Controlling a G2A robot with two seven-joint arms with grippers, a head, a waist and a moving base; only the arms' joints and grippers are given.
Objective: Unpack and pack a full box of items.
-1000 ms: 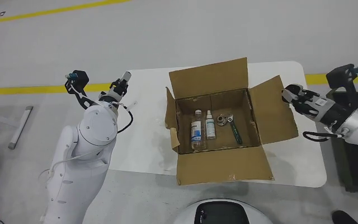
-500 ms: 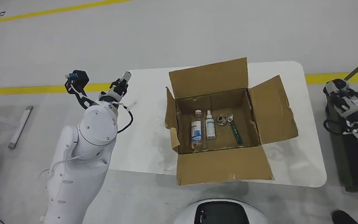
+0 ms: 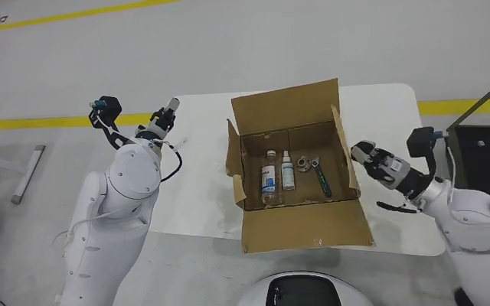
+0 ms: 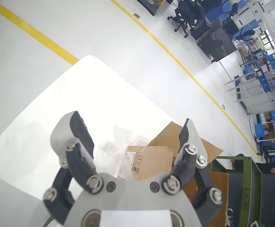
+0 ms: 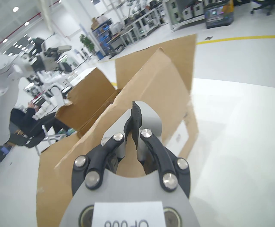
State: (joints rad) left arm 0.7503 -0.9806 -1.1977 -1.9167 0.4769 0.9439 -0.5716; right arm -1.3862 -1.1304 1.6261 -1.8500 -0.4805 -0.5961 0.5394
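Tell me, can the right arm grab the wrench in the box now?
Probably not directly: the right flap stands upright between the shut right gripper and the wrench; it would need to come over the top.

— What lies around me?
— Pale grey floor (image 3: 230, 38), crossed by yellow lines (image 3: 46, 122).
— And farther off from me?
— Black office chairs (image 4: 189, 10), racks (image 4: 262, 79) with blue bins, round lights (image 5: 15, 9) in the ceiling.

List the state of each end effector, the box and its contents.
Box: open.
Right flap: upright.
Left end effector: open, empty.
Right end effector: shut, at that flap.
Large bottle: lying in the box.
Small bottle: lying beside it.
Wrench: lying in the box.
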